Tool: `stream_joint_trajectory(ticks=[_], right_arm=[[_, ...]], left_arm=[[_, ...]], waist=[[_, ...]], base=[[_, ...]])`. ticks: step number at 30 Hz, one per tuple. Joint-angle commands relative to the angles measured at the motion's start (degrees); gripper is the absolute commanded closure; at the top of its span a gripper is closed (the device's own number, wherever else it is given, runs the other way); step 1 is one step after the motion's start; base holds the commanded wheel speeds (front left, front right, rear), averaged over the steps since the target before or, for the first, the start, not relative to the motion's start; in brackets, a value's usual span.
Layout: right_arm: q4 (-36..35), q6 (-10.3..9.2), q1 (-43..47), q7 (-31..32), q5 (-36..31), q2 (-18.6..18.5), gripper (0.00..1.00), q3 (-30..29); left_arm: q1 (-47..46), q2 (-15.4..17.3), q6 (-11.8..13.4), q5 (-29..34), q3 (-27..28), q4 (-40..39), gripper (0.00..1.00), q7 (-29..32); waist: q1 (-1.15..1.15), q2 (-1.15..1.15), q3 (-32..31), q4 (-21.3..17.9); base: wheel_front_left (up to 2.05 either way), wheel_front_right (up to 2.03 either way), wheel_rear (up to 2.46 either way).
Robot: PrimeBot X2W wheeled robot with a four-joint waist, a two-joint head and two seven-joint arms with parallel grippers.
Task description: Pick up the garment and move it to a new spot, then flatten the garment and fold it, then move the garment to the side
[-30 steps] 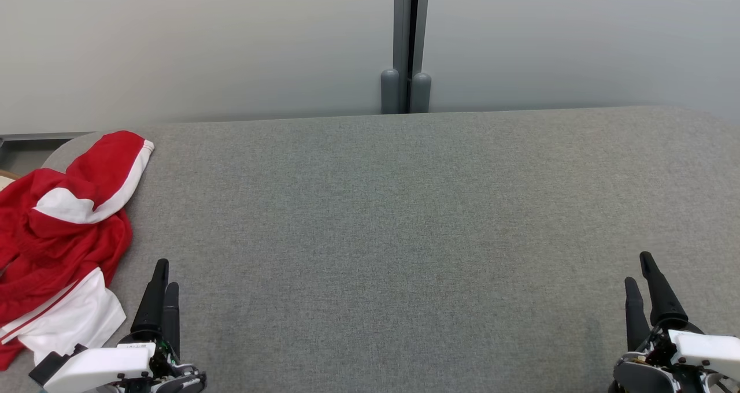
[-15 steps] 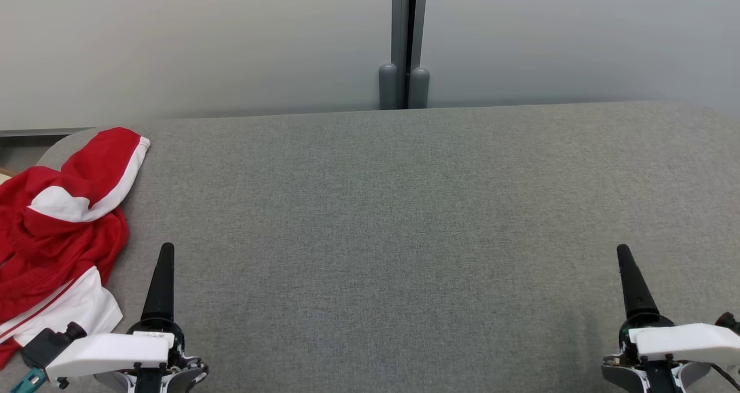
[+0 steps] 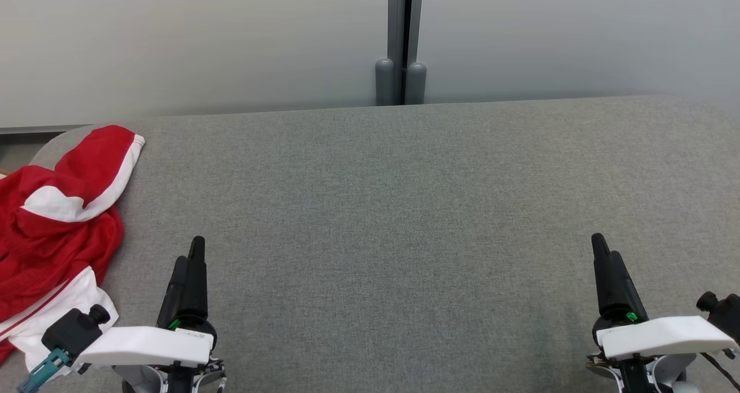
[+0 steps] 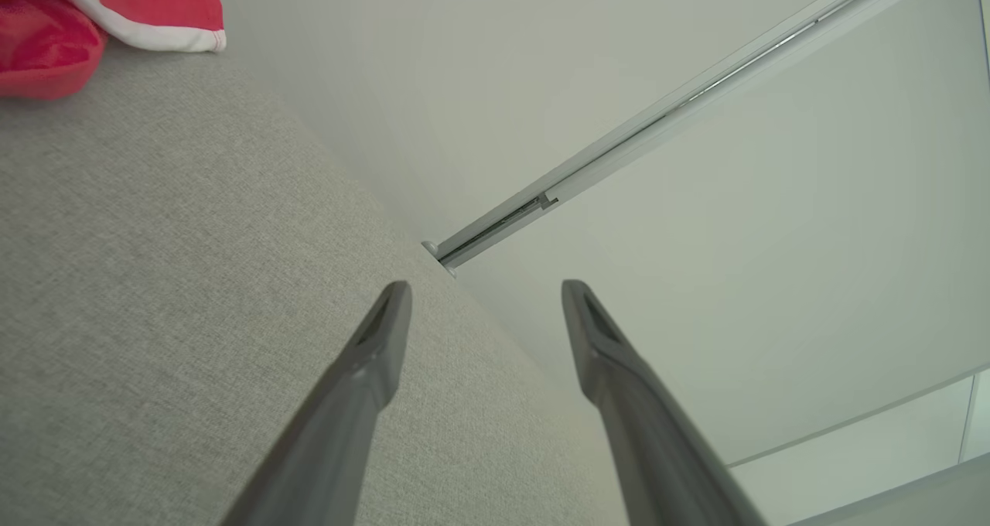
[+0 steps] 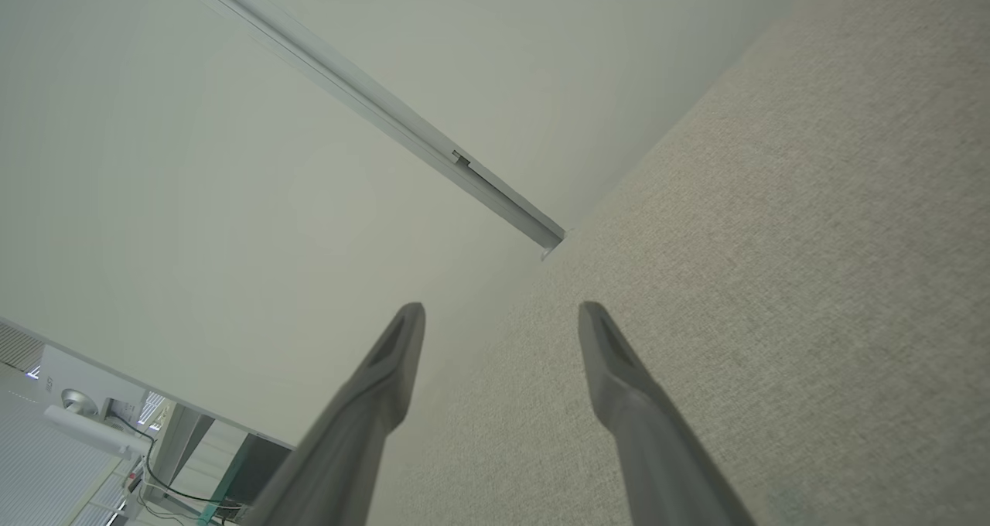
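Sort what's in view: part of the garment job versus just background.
Job:
- red-and-white garment, crumpled at the table's left end
- grey fabric table, the work surface
- left gripper and right gripper, fingers apart, empty

Background:
- grey post between the wall panels
- equipment and cables past the table, right wrist view

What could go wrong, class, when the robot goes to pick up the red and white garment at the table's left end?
1. The garment lies crumpled at the left edge of the table, partly out of the head view: a pinch may catch one layer or drag it off.
2. The open left pincer is near it, the open right pincer far across: a one-armed lift would likely leave it bunched.
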Motion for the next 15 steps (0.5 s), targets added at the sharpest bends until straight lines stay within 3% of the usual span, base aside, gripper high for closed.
stream_joint_trajectory(ticks=[1, 15], right_arm=[[-1.27, 0.01, -0.93, -0.87, -2.83, -0.66, 0.0, 0.68], [-2.26, 0.02, 0.09, -3.63, -13.27, -1.39, 0.0, 3.59]], left_arm=[[-0.51, 0.45, 0.75, 3.0, -0.55, -1.57, 0.0, -0.75], [0.58, 0.52, 5.84, 17.71, -4.73, -5.14, 0.0, -3.49]], waist=[[0.0, 0.0, -0.02, -0.02], [0.0, 0.0, -0.42, -0.1]], base=[[0.0, 0.0, 0.0], [0.0, 0.0, 0.0]])
